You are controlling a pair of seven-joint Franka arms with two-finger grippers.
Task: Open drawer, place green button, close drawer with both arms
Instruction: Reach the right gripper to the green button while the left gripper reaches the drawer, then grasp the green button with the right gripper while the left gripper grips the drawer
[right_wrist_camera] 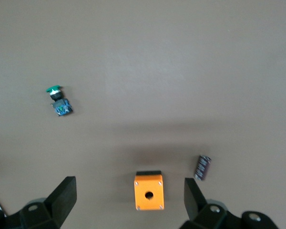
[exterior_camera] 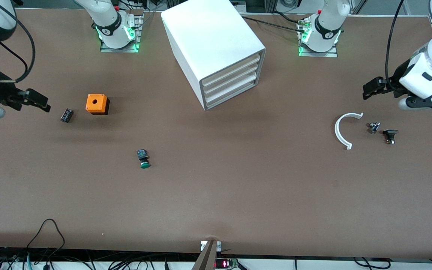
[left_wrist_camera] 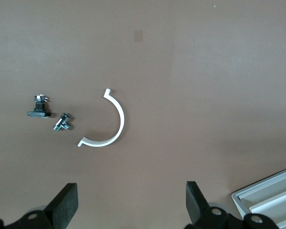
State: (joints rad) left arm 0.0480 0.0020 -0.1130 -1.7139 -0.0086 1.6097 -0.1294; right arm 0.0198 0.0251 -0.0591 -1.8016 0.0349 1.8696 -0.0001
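Button's (right_wrist_camera: 59,101) blue body not wrist-only.

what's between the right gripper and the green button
The small black part. The right gripper hangs open near the orange cube and small black part; the button lies nearer the camera, otherwise bare table between.

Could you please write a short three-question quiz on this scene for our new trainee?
1. True or false: the drawer is pulled out.
2. The button lies nearer the front camera than which thing? A. orange cube B. neither
3. Fill in: both the left gripper and right gripper are ____.

Key: 1 false, it is shut in the cabinet; 2 A; 3 open, holding nothing.
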